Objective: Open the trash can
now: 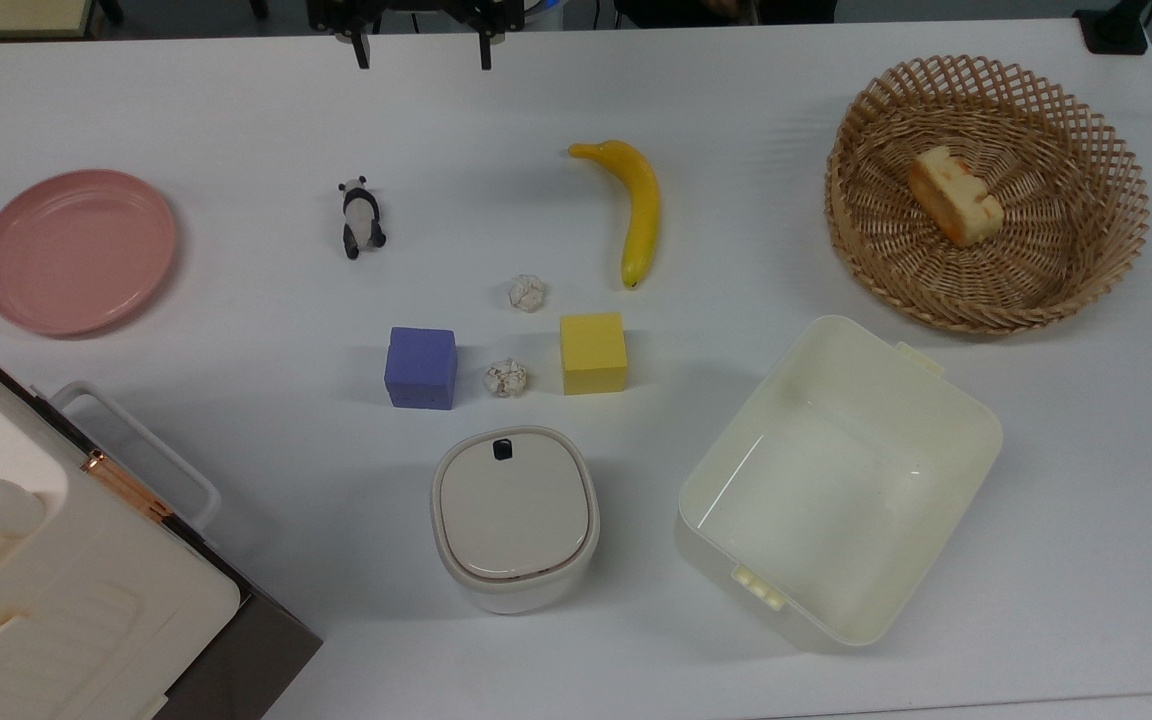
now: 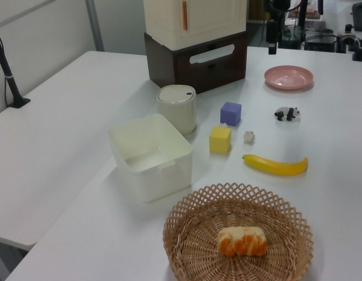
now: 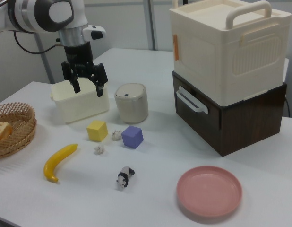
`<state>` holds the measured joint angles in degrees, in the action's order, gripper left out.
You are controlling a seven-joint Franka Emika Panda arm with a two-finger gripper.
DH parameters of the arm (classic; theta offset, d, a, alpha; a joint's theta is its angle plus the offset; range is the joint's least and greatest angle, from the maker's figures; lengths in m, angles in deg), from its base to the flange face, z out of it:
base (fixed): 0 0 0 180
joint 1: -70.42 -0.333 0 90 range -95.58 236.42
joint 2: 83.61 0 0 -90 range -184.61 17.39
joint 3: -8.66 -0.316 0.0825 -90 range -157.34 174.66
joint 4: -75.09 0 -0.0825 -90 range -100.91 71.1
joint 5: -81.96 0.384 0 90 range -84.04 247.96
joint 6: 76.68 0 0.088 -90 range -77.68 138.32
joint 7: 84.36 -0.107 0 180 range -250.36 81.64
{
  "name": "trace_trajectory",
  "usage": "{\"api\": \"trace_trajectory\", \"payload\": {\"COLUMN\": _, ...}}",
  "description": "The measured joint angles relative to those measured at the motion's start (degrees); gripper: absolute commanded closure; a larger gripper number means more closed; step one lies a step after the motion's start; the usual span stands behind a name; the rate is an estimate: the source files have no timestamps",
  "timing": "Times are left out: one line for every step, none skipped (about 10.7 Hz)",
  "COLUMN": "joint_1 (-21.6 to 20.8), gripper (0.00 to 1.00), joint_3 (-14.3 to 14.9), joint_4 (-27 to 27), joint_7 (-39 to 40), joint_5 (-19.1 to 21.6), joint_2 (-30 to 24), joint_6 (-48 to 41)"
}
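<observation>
1. In the right view the tool hung above the surface, fingers spread and holding nothing.
2. The top view caught just the two fingertips at its upper edge.
3. The trash can stood lid shut, between the open tub and the big box, just below the purple block in the top view.

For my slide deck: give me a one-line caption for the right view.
Open tool hangs above the table, trash can lid closed beside the cream tub.
</observation>
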<state>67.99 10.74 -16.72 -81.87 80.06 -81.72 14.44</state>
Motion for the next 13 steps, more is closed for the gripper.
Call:
{"api": "trace_trajectory", "payload": {"joint_1": 0.1, "gripper": 0.44, "joint_3": 0.2, "joint_4": 0.0, "joint_7": -0.6, "joint_5": 0.7, "joint_2": 0.0, "joint_6": 0.4}}
{"api": "trace_trajectory", "payload": {"joint_1": 0.1, "gripper": 0.69, "joint_3": 0.2, "joint_4": 0.0, "joint_7": -0.8, "joint_5": 0.9, "joint_2": 0.0, "joint_6": 0.6}}
{"api": "trace_trajectory", "payload": {"joint_1": 0.1, "gripper": 0.92, "joint_3": 0.2, "joint_4": 0.0, "joint_7": -0.8, "joint_5": 1.0, "joint_2": 0.0, "joint_6": 0.6}}
{"api": "trace_trajectory", "payload": {"joint_1": 0.1, "gripper": 1.00, "joint_3": 0.2, "joint_4": 0.0, "joint_7": -0.8, "joint_5": 1.0, "joint_2": 0.0, "joint_6": 0.6}}
{"api": "trace_trajectory", "payload": {"joint_1": 0.1, "gripper": 1.00, "joint_3": 0.2, "joint_4": 0.0, "joint_7": -0.8, "joint_5": 1.0, "joint_2": 0.0, "joint_6": 0.6}}
{"api": "trace_trajectory", "payload": {"joint_1": 0.1, "gripper": 1.00, "joint_3": 0.2, "joint_4": 0.0, "joint_7": -0.8, "joint_5": 1.0, "joint_2": 0.0, "joint_6": 0.6}}
{"api": "trace_trajectory", "payload": {"joint_1": 0.1, "gripper": 1.00, "joint_3": 0.2, "joint_4": 0.0, "joint_7": -0.8, "joint_5": 1.0, "joint_2": 0.0, "joint_6": 0.6}}
{"api": "trace_trajectory", "payload": {"joint_1": 0.1, "gripper": 1.00, "joint_3": 0.2, "joint_4": 0.0, "joint_7": -0.8, "joint_5": 1.0, "joint_2": 0.0, "joint_6": 0.7}}
{"api": "trace_trajectory", "payload": {"joint_1": 0.1, "gripper": 1.00, "joint_3": 0.2, "joint_4": 0.0, "joint_7": -0.7, "joint_5": 1.0, "joint_2": 0.0, "joint_6": 0.7}}
{"api": "trace_trajectory", "payload": {"joint_1": 0.1, "gripper": 1.00, "joint_3": 0.2, "joint_4": 0.1, "joint_7": -0.7, "joint_5": 1.0, "joint_2": 0.0, "joint_6": 0.7}}
{"api": "trace_trajectory", "payload": {"joint_1": 0.0, "gripper": 1.00, "joint_3": 0.2, "joint_4": 0.1, "joint_7": -0.7, "joint_5": 1.1, "joint_2": 0.1, "joint_6": 0.7}}
{"api": "trace_trajectory", "payload": {"joint_1": 0.0, "gripper": 1.00, "joint_3": 0.1, "joint_4": 0.2, "joint_7": -0.7, "joint_5": 1.1, "joint_2": 0.3, "joint_6": 1.4}}
{"api": "trace_trajectory", "payload": {"joint_1": -0.1, "gripper": 1.00, "joint_3": 0.1, "joint_4": 0.4, "joint_7": -0.7, "joint_5": 1.2, "joint_2": 1.0, "joint_6": 3.7}}
